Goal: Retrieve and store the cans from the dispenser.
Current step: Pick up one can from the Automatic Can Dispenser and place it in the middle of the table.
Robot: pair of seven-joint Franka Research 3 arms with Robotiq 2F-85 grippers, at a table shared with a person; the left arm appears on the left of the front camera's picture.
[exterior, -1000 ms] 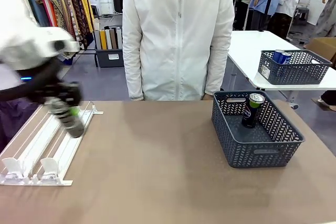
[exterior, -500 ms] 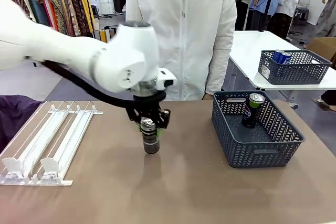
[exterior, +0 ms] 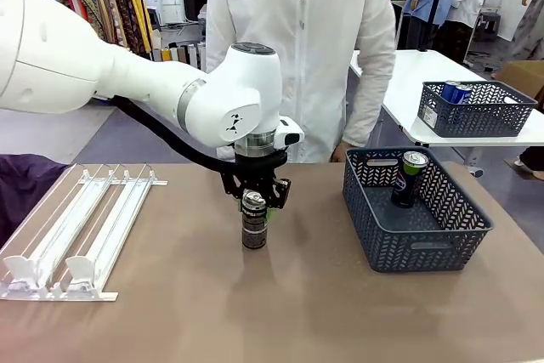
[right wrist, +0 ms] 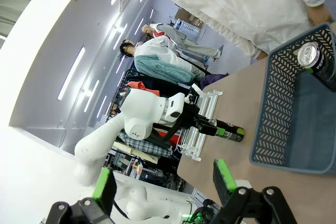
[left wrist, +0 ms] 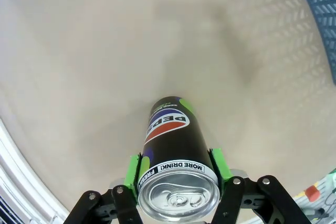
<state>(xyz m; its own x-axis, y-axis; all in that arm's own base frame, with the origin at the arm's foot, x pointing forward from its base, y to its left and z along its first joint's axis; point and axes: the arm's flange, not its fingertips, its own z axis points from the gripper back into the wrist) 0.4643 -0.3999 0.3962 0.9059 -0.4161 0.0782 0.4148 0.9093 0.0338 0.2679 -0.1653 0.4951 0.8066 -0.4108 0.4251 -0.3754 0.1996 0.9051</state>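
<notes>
The tabletop (exterior: 255, 312) is the broadest thing here, brown and mostly bare. At its left edge lies the dispenser (exterior: 76, 235), its white lanes holding no cans now, stoppers at the near end. At the right stands the dark grey basket (exterior: 416, 248), with one dark can (exterior: 409, 178) leaning against its far wall.

The left arm has swung from over the dispenser, where it was a second ago, to the middle of the tabletop, carrying a can with it; half a second back it was slightly farther left. That suggests the retrieval is done and the can is being set down on the tabletop, with the basket still well apart to the right.

The left gripper (exterior: 255, 201) pinches the black Pepsi can (left wrist: 176, 145), green pads pressed on either side just below the rim. The can's long axis is upright, silver top up, its base at or just above the tabletop; I cannot tell which.

The right gripper (right wrist: 164, 178) hangs spread, holding nothing.
</notes>
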